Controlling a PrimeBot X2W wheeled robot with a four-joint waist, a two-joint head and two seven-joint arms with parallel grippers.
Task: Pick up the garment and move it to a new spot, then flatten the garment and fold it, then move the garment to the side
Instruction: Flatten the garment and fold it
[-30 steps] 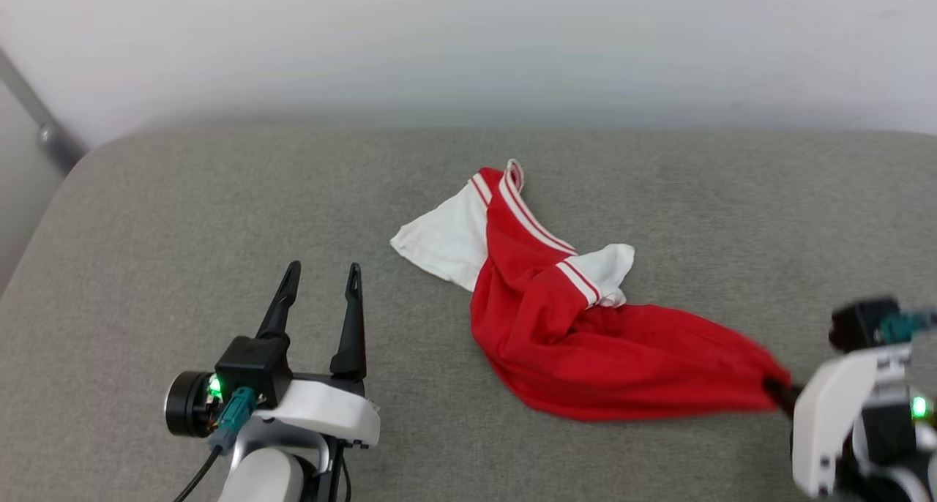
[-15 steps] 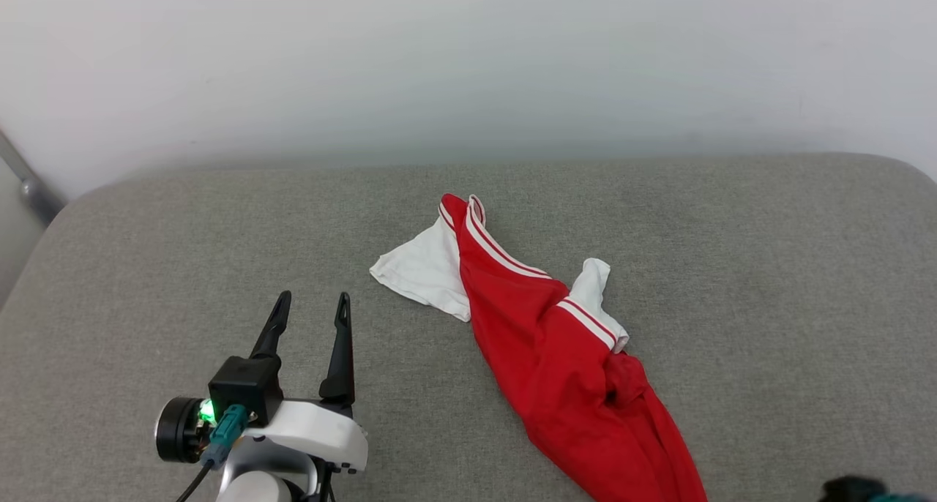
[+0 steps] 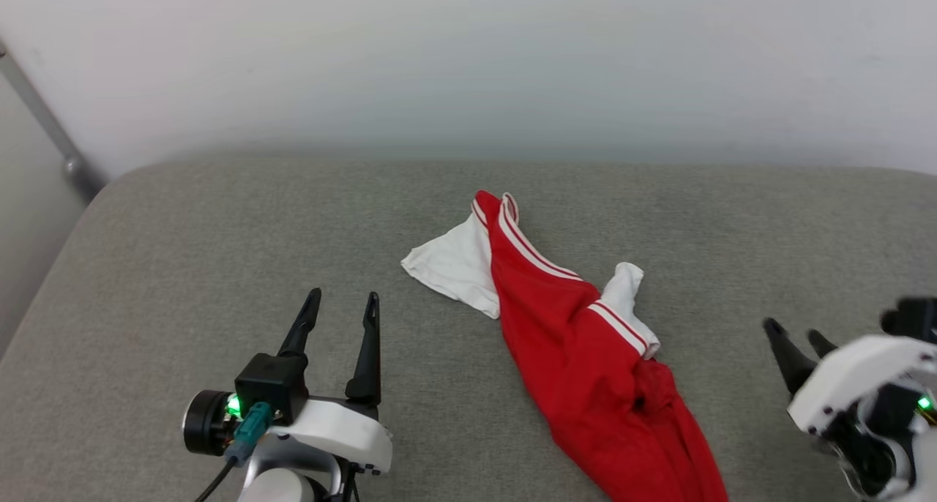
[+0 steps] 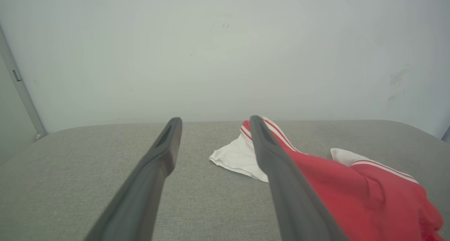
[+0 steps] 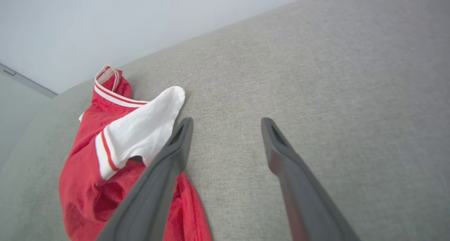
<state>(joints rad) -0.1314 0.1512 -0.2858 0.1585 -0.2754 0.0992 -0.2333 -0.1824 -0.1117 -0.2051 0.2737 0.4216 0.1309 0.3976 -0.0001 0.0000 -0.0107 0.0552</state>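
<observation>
**Head view.** A red shirt [image 3: 585, 356] lies bunched into a long rope on a grey cushion [image 3: 219, 231]. Its striped collar points to 12 o'clock and its body trails toward 5 o'clock, off the bottom edge. The left gripper [image 3: 343, 297] stands at the shirt's 9 o'clock, well apart from it, fingers spread and empty. The right gripper [image 3: 792, 330] sits at its 3 o'clock, near but not touching, also spread and empty.

**Left wrist view.** A flat sleeve [image 4: 239, 156], white, fans out on the cushion at 1 o'clock.

**Right wrist view.** A folded sleeve [image 5: 140, 132] lies over the red body at 10 o'clock. Nothing lies between the fingers.

**Handling.** The cloth looks light, thin and limp, so it will sag and drag rather than hold its shape. The best holds are likely the two shoulder seams at the striped trim, one per gripper. The hem is probably out of frame.
</observation>
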